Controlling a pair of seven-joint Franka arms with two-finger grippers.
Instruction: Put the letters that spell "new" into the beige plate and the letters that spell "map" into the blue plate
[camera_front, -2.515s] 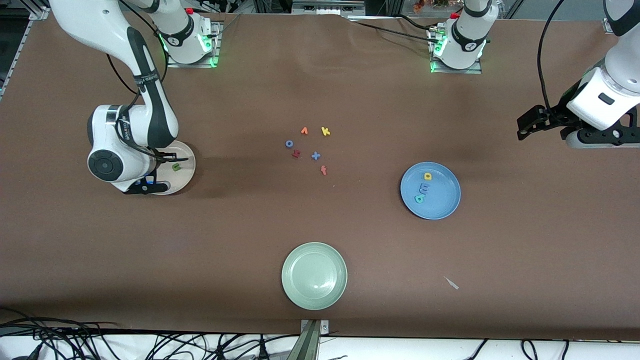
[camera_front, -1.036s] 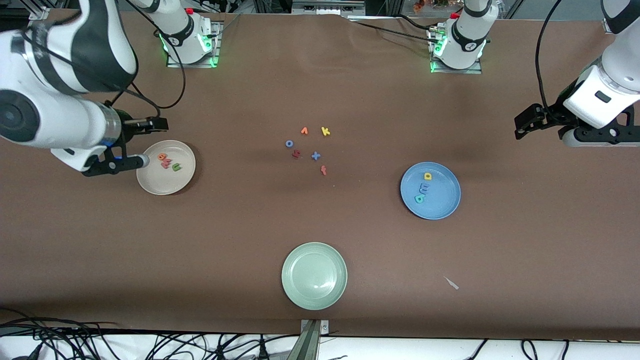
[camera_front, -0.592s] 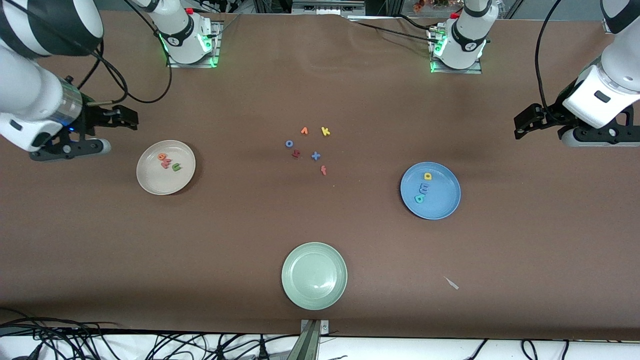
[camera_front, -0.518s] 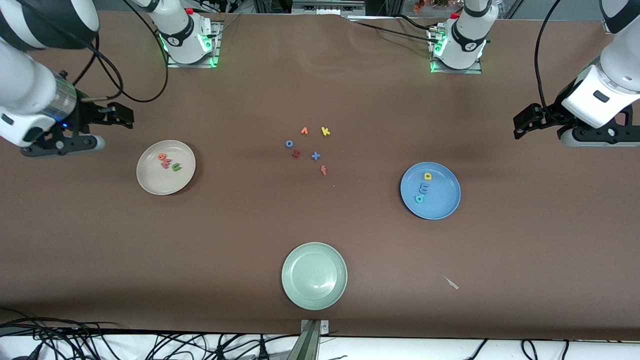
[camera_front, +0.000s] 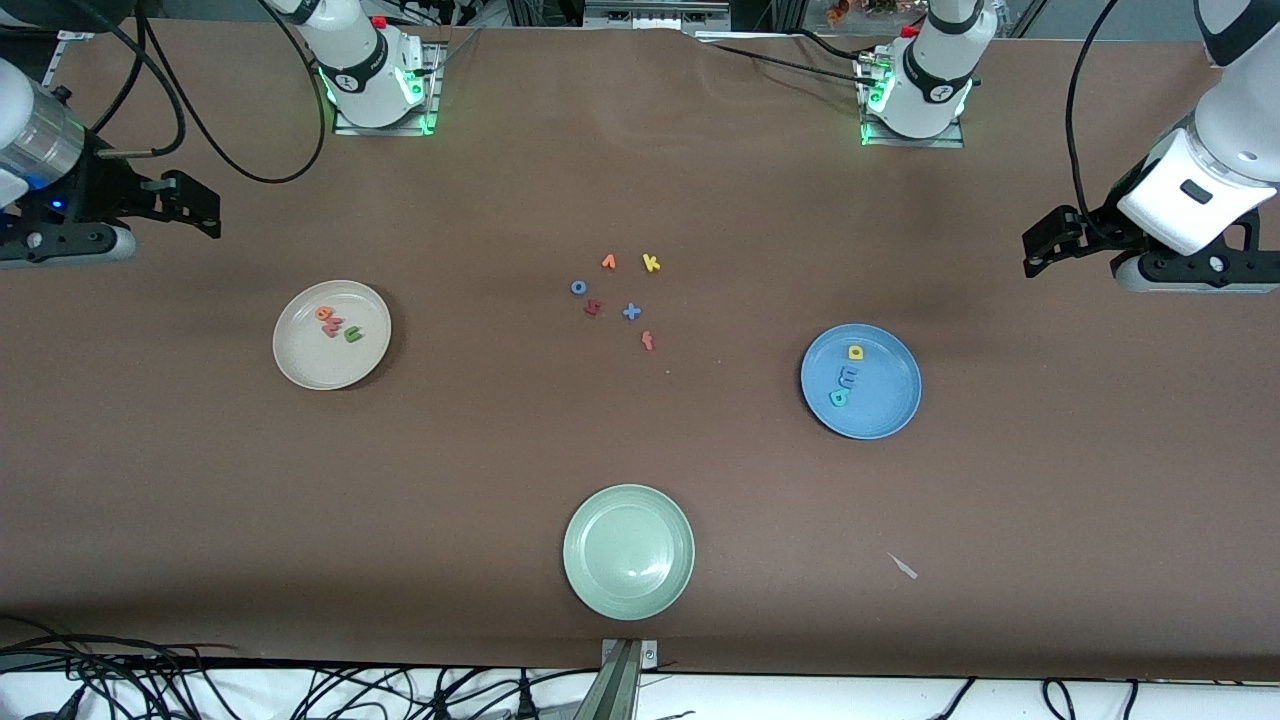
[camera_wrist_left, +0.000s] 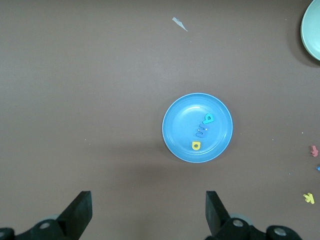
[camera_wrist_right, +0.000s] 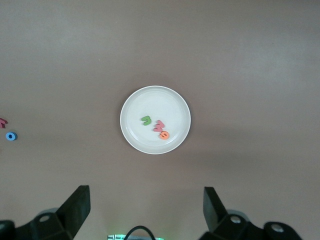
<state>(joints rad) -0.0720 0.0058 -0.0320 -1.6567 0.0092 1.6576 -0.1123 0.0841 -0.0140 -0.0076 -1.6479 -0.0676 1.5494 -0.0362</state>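
Beige plate (camera_front: 331, 334): on the surface toward the right arm's end; holds the green "n" (camera_front: 352, 335), pinkish "w" (camera_front: 332, 327) and orange "e" (camera_front: 323, 313), close together.
Blue plate (camera_front: 861, 381): toward the left arm's end; holds the yellow "a" (camera_front: 855, 352), light blue "m" (camera_front: 848, 376) and teal "p" (camera_front: 838, 398) in a row.
Right tool (camera_wrist_right: 145, 207): fingers spread, empty, high over bare surface near its end.
Left tool (camera_wrist_left: 149, 212): fingers spread, empty, waiting over bare surface.
Spare letters (camera_front: 620, 298): mid-surface, between both plates.
Green plate (camera_front: 628, 551): nearest the front camera, empty.

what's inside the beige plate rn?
Three foam letters lie in the beige plate: a green n, a pinkish-red w and an orange e, close together. Nothing covers them; the right gripper is off to the side.
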